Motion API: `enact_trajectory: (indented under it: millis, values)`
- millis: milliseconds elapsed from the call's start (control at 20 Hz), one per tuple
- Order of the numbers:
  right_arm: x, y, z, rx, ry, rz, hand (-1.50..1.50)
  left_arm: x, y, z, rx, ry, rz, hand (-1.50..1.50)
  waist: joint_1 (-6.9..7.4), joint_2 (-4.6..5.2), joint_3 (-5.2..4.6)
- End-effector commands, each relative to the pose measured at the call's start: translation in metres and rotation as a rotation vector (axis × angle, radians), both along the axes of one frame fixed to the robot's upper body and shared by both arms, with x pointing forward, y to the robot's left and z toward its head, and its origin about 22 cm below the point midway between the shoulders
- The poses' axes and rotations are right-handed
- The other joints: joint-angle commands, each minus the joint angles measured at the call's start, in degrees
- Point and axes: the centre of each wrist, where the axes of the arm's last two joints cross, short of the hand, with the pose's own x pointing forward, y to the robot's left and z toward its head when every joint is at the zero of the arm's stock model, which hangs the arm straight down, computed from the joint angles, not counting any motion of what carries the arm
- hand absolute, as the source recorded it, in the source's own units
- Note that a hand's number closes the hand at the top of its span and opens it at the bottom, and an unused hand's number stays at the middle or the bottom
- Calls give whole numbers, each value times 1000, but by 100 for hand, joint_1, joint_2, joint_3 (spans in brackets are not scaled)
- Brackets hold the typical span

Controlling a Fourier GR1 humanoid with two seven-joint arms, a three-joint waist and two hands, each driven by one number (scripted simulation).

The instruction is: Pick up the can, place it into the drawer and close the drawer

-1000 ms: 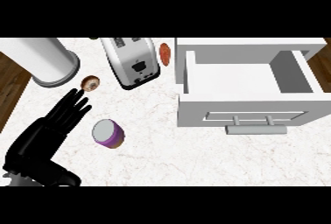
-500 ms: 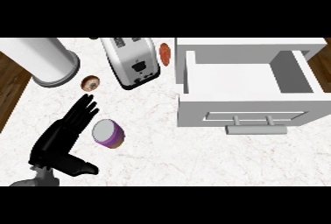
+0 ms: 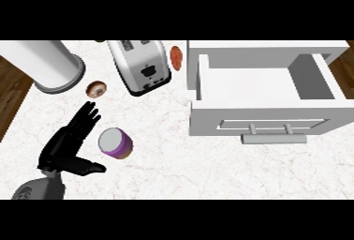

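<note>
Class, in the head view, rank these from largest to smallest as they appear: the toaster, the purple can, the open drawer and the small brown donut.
1. Open drawer
2. Toaster
3. Purple can
4. Small brown donut

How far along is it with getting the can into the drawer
Done: only the drawer standing open. In hand: the left hand is beside the can, fingers straight, no grasp yet. Left: grasp, lift, place it inside, push the drawer shut.
</note>
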Motion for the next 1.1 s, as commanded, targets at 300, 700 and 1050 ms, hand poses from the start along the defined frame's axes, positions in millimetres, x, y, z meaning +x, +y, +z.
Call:
enact_trajectory:
  millis: [300,700,1050]
  values:
    - [10,-5,1,2,4,1,-150,-12,3,-56,9,46,-17,-150,19,-1,1]
    - [-6,8,14,-1,-13,19,-150,-7,21,-86,-30,78,21,-150,-16,5,-2]
    - [-7,-23,21,4,-8,4,-150,3,2,-99,-64,102,-34,-150,-14,4,-2]
